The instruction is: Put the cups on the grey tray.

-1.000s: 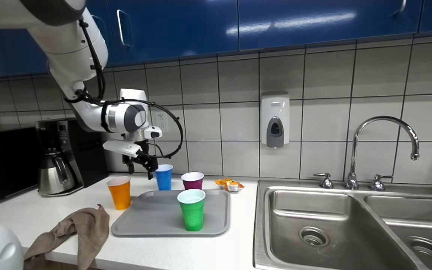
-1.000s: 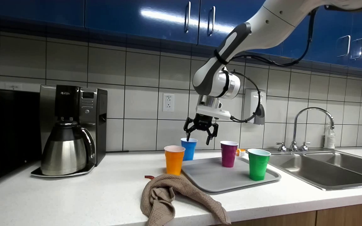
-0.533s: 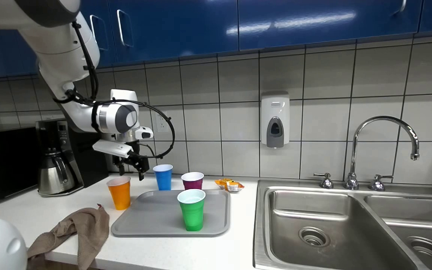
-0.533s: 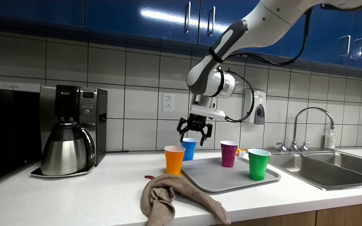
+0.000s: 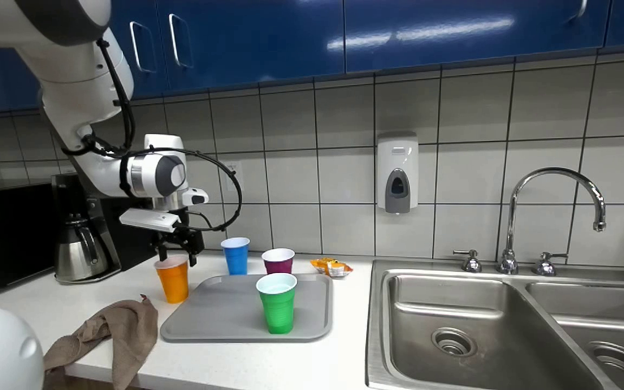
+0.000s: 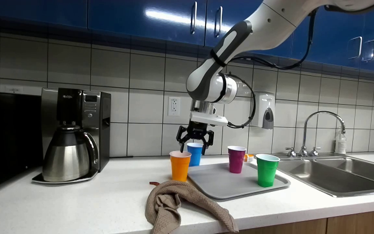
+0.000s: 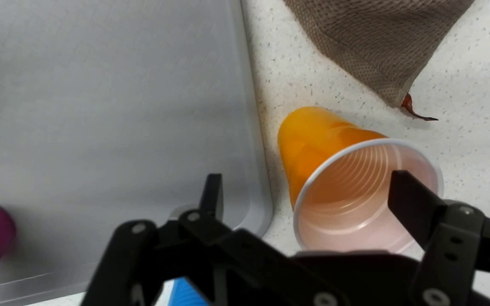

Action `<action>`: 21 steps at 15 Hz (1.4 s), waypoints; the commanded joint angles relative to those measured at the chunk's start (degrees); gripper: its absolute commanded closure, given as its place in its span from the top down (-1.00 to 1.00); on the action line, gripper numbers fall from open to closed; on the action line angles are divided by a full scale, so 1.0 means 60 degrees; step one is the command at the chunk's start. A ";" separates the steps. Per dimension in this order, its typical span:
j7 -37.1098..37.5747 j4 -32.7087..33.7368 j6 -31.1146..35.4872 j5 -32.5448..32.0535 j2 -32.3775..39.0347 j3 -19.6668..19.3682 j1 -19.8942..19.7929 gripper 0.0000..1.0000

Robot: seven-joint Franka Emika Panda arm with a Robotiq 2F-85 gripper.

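The fingers (image 7: 415, 206), spread and empty, now sit lower — nearer the orange cup (image 7: 347, 180), right of centre in the wrist view, just beside the grey tray (image 7: 143, 106) — so a pickup looks likely.

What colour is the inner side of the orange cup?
The orange cup is pale pink inside; this shows best in the wrist view.
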 commanded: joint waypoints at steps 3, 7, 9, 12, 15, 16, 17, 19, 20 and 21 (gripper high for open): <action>0.0839 0.0400 -0.0233 -0.0975 0.0323 -0.0166 0.0290 1.00; 0.1264 0.0716 -0.0192 -0.1347 0.0731 -0.0264 0.0438 1.00; 0.1410 0.0882 -0.0191 -0.1441 0.0940 -0.0327 0.0516 1.00; 0.1550 0.1091 -0.0203 -0.1539 0.1214 -0.0441 0.0635 1.00; 0.1416 0.1162 -0.0117 -0.1359 0.1254 -0.0394 0.0598 0.50; 0.1367 0.1142 -0.0025 -0.1329 0.1221 -0.0374 0.0582 0.45; 0.1327 0.1094 0.0074 -0.1327 0.1163 -0.0364 0.0572 0.31; 0.1169 0.1103 -0.0010 -0.1147 0.1089 -0.0253 0.0473 -0.02; 0.1162 0.1093 0.0040 -0.1126 0.1068 -0.0246 0.0469 -0.20; 0.1166 0.1085 0.0063 -0.1153 0.1046 -0.0256 0.0479 -0.33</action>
